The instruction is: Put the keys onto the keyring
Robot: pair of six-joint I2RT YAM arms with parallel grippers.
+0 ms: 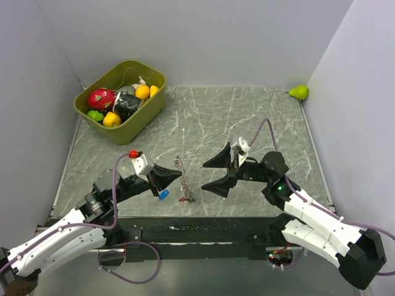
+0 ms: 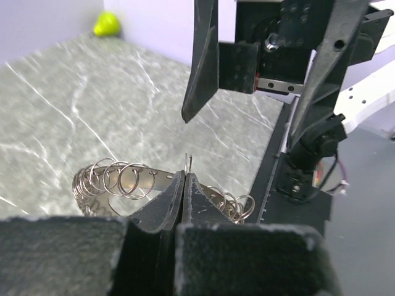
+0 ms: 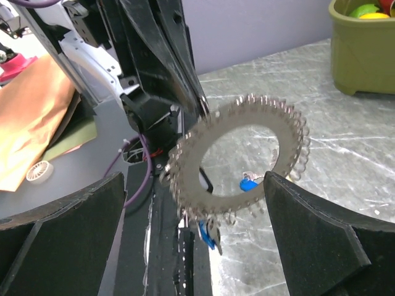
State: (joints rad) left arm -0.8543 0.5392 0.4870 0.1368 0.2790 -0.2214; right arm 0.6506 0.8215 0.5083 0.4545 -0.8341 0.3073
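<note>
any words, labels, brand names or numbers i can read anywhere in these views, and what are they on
None: no word, number or logo can be read in any view.
The keyring, the blue key tag and the green bin show no lettering.
The brown sheet off the table's edge looks plain, with no print showing.

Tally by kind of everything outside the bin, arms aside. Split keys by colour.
keyring: 1
blue keys: 2, both seen in the right wrist view, one through the loop and one hanging below it
red key: 1, seen in the top view
green pear: 1
Total: 5 visible
</note>
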